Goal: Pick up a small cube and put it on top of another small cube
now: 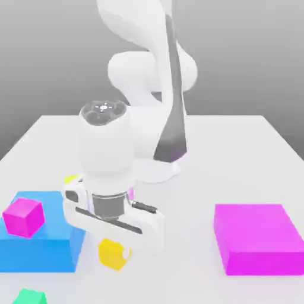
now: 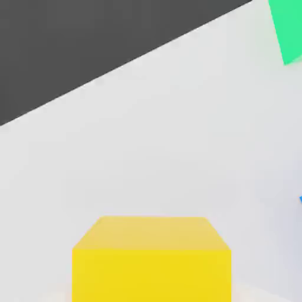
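Observation:
The small golden-yellow cube [image 1: 111, 254] rests on the white table near its front edge, directly under my hand. My gripper [image 1: 114, 253] is down around it, shut on the cube, and a white finger [image 1: 125, 253] shows against the side of the cube facing the exterior view's right. In the hand view the same cube [image 2: 151, 259] sits close up between the fingers. A small magenta cube [image 1: 24, 217] stands on top of a big flat blue block [image 1: 41, 246] at the exterior view's left. A paler yellow small cube [image 1: 71, 178] peeks out behind my hand.
A big flat magenta block [image 1: 256, 237] lies at the exterior view's right. A small green cube [image 1: 29, 296] sits at the front left edge, and the green cube [image 2: 289, 29] also appears in the hand view. The arm's white base [image 1: 157, 169] stands mid-table behind my hand.

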